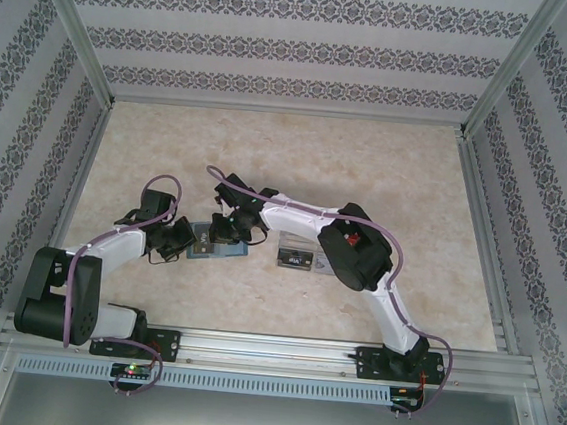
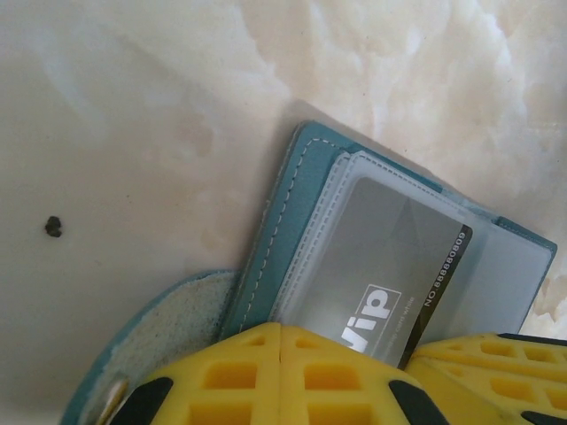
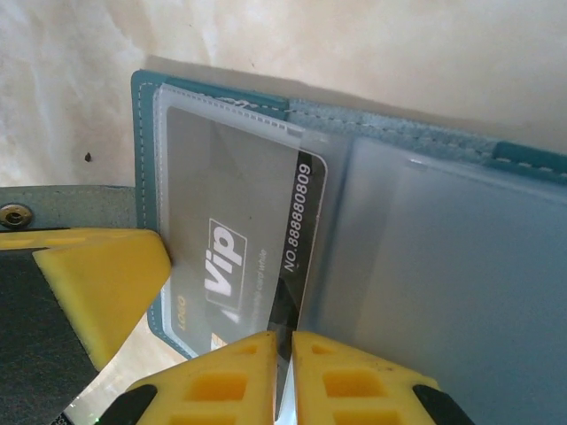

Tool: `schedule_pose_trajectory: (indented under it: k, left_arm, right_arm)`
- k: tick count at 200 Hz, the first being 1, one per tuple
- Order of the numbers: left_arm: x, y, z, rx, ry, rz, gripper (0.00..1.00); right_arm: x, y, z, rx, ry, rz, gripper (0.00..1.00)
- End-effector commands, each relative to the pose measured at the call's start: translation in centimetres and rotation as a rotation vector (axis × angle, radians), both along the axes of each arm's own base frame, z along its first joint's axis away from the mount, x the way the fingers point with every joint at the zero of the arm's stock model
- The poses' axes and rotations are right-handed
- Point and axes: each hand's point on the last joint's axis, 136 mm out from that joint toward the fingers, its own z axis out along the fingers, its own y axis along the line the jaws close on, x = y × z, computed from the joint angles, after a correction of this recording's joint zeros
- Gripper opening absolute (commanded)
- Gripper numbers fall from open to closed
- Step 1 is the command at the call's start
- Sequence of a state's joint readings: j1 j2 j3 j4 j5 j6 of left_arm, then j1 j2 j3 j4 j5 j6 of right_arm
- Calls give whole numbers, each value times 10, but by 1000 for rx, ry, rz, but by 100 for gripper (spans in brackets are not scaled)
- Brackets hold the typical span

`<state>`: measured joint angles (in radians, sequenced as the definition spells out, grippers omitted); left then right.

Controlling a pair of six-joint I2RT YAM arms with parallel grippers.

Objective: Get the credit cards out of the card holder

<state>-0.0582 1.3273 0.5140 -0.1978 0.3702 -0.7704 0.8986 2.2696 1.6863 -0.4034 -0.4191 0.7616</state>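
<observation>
The teal card holder (image 1: 218,247) lies open on the marble table between both arms. In the left wrist view its stitched cover (image 2: 283,221) frames a grey "Vip" credit card (image 2: 381,257) that sits in a clear sleeve. My left gripper (image 2: 281,332) is shut, its tips touching over the holder's near edge beside the snap flap (image 2: 151,345). My right gripper (image 3: 283,341) stands a narrow slit apart at the card's (image 3: 230,204) black numbered end. Nothing is visibly pinched in the slit. The empty right-hand sleeve (image 3: 443,266) lies beside it.
A clear plastic box (image 1: 297,254) sits just right of the holder, under the right arm's forearm. Patterned walls close in the table on three sides. A metal rail (image 1: 271,347) runs along the near edge. A dark speck (image 2: 53,227) lies on the table.
</observation>
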Motion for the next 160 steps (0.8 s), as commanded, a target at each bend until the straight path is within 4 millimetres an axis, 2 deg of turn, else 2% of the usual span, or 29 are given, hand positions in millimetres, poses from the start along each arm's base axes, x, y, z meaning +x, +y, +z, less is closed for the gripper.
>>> schedule_pose_trajectory:
  k: [1, 51, 98, 127, 160]
  left_arm:
    - [-8, 3, -9, 8, 26, -5, 5]
    - [-8, 1, -8, -3, 26, -7, 5]
    - [-8, -1, -8, -13, 27, -10, 5]
    - [-8, -2, -8, -20, 25, -13, 4]
    - [-9, -3, -13, -27, 40, -11, 4]
  right_arm:
    - [1, 2, -5, 3, 40, -6, 16]
    - [0, 7, -7, 20, 54, 2, 20]
    - [2, 12, -4, 45, 59, 3, 15]
    - [2, 15, -4, 49, 65, 5, 21]
    - [3, 11, -9, 35, 80, -9, 20]
